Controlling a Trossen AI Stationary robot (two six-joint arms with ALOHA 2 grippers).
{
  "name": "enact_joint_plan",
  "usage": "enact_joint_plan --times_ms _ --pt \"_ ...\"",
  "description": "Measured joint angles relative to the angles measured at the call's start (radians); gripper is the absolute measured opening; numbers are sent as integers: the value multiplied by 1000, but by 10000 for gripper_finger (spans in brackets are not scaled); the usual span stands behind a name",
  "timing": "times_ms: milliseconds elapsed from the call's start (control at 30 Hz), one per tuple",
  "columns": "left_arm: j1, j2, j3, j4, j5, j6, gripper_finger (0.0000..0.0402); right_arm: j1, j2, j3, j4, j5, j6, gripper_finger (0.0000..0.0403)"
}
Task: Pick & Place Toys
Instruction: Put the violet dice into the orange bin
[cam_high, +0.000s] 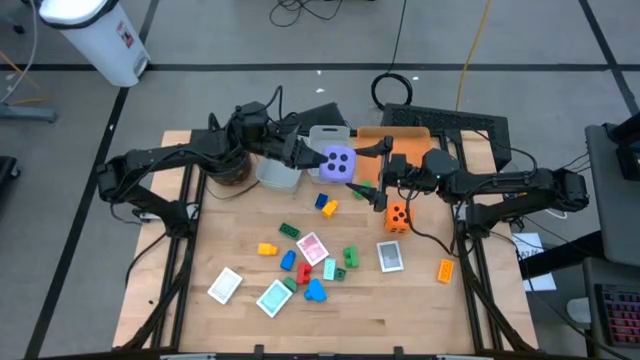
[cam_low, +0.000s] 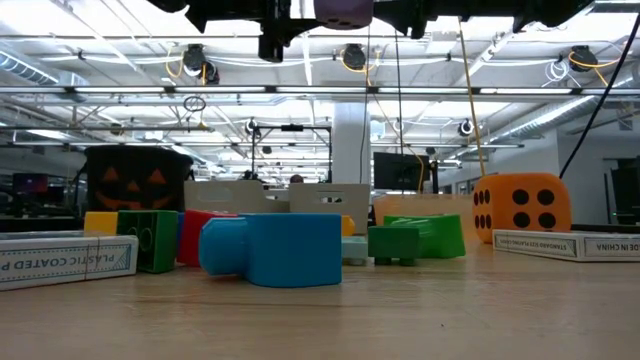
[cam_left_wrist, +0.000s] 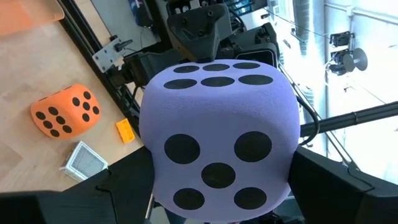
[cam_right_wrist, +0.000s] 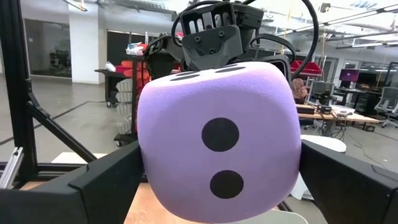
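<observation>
**Purple die aloft between two pincers, rear of worktop**

Item: purple die (cam_high: 339, 164), soft-looking matte cube with rounded corners and black pips, raised above the wooden worktop (cam_high: 400, 320) near its back edge. The left pincer (cam_high: 312, 158) grips it from one side; the right pincer (cam_high: 368, 150) stands spread wide around the opposite side, its fingers flanking the die. Whether the right fingers touch it cannot be told.

Below and just beside: clear bins (cam_high: 281, 174), a flat orange tray (cam_high: 400, 139), a round black pot (cam_high: 228, 166) at the back left.

Loose stock: orange die (cam_high: 397, 216), same soft build, right of centre; playing cards (cam_high: 390, 256), flat and glossy, scattered mid-worktop; small hard plastic blocks (cam_high: 316, 291), studded, clustered around the middle.

Open room: front strip of the worktop and both front corners bare wood grain.
</observation>
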Motion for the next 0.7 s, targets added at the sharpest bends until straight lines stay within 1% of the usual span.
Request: enact_joint_plan --times_ms 133,333,500,600,700 --pt "0 0 0 -2 -3 1 317 0 0 0 -5 2 -6 400" --pt "0 1 0 -3 -8 0 317 2 -2 0 -16 23 -103 400" --pt "0 1 0 -3 -8 -7 317 2 4 0 -13 20 -57 400" --pt "1 1 0 -3 -6 -8 317 2 6 0 -14 -11 -50 396" --pt "1 1 0 -7 -1 -10 317 2 15 0 -6 -16 -48 392"
